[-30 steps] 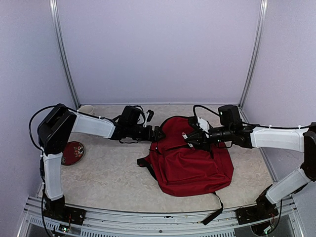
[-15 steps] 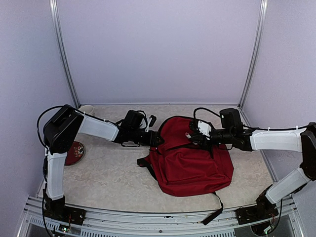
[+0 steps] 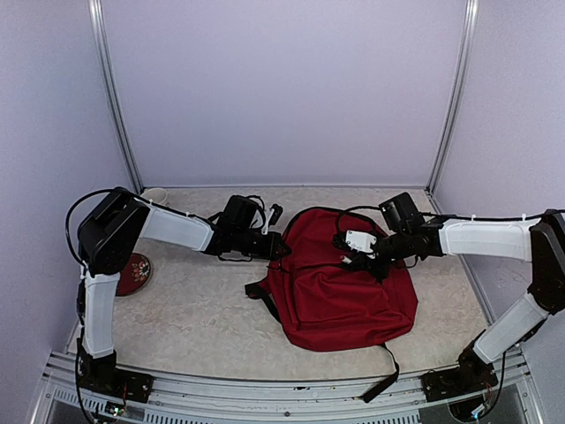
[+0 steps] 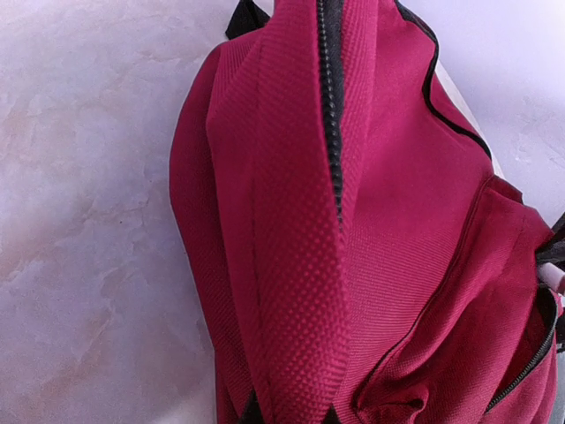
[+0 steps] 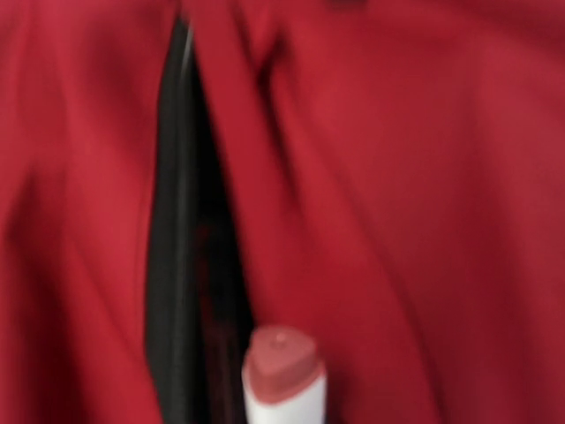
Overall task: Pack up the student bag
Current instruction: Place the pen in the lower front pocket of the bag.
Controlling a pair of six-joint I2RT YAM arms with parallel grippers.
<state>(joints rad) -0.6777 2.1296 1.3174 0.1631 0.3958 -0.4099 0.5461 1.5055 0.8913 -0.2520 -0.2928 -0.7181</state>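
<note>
student bag (image 3: 340,296): lies flat on table (image 3: 203,309), centre toward 3 o'clock | left fingers (image 3: 279,246): pinched tight on the bag's zip-edge fabric at its 10 o'clock | right fingers (image 3: 372,256): narrow, holding red-capped white tube (image 3: 358,240) at the bag's 1 o'clock, beside a dark zip gap

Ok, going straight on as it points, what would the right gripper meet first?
Probably the student bag: the red-capped white tube in the right gripper aims near its dark zipper opening, though blur hides depth.
</note>
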